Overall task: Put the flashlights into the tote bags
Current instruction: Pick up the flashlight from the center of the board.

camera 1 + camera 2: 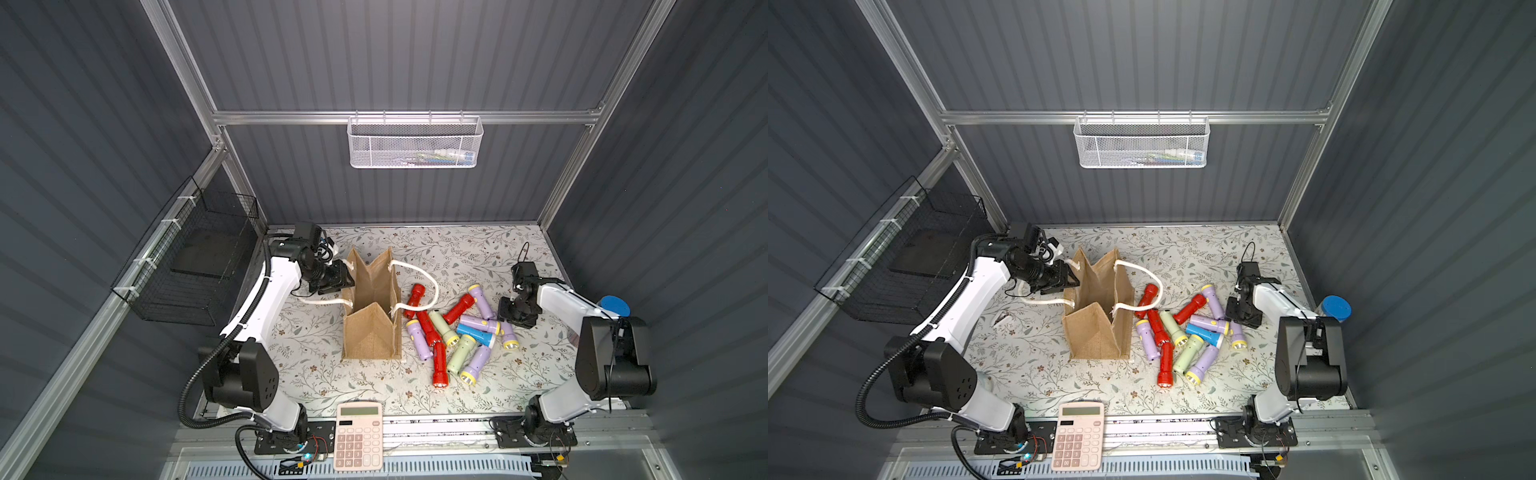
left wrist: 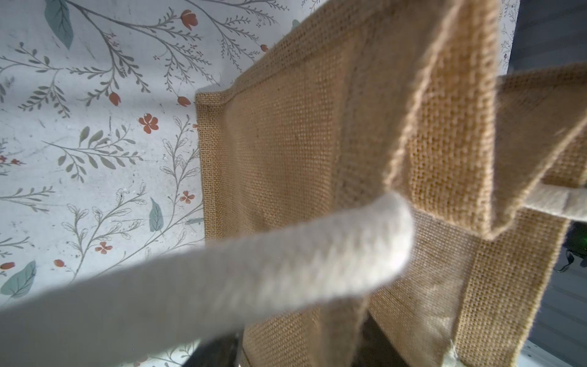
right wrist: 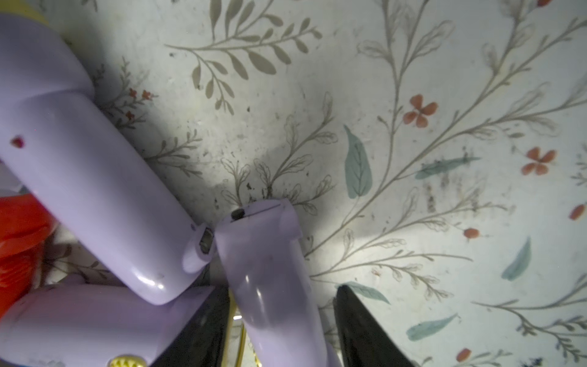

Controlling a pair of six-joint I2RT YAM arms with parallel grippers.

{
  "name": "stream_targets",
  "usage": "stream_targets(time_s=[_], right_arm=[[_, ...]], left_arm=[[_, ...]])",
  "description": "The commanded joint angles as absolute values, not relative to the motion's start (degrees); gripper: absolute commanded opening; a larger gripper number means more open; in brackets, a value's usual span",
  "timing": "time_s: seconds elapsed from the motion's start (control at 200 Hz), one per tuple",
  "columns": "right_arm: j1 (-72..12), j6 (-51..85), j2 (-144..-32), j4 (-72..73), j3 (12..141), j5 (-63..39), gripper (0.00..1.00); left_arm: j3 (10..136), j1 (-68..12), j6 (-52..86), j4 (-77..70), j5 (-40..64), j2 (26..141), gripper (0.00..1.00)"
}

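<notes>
The tan jute tote bag [image 1: 370,332] [image 1: 1096,336] stands open mid-table, its white rope handles [image 1: 428,278] draped to both sides. My left gripper [image 1: 347,278] [image 1: 1073,278] is open around the bag's left wall near the rim. In the left wrist view the jute [image 2: 286,159] and one handle [image 2: 254,270] fill much of the frame. Several flashlights [image 1: 444,328] in red, lilac, green and blue lie piled right of the bag. My right gripper [image 1: 515,322] [image 3: 282,290] is low at the pile's right edge, open. Its fingers [image 3: 355,317] straddle a lilac flashlight [image 3: 270,270] [image 1: 510,338], with a gap still showing.
A pink calculator [image 1: 359,434] lies at the front edge. A white mesh basket [image 1: 415,143] hangs on the back wall and a black wire basket [image 1: 187,266] on the left wall. A blue-capped tube [image 1: 615,305] stands behind the right arm.
</notes>
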State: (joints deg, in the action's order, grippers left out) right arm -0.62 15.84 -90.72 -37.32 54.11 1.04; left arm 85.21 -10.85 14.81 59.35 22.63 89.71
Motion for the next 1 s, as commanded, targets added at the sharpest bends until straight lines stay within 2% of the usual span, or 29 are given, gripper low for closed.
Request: stream_targets(time_s=[0.0, 0.105, 0.49, 0.995], right_arm=[[-1.4, 14.9, -91.7, -39.1, 55.1, 4.9, 0.57], [-1.3, 16.2, -93.5, -40.5, 56.0, 8.4, 0.56], [-1.1, 15.4, -96.2, -37.4, 57.1, 10.5, 0.56], [0.8, 15.8, -97.4, -36.6, 56.5, 6.1, 0.54]], left_arm=[[87.0, -11.2, 13.5, 60.8, 22.4, 89.7, 0.5], [87.0, -11.2, 13.6, 60.6, 22.5, 89.9, 0.5], [86.5, -11.2, 14.2, 59.8, 22.5, 90.2, 0.5], [88.0, -11.2, 14.2, 60.2, 23.0, 90.9, 0.5]])
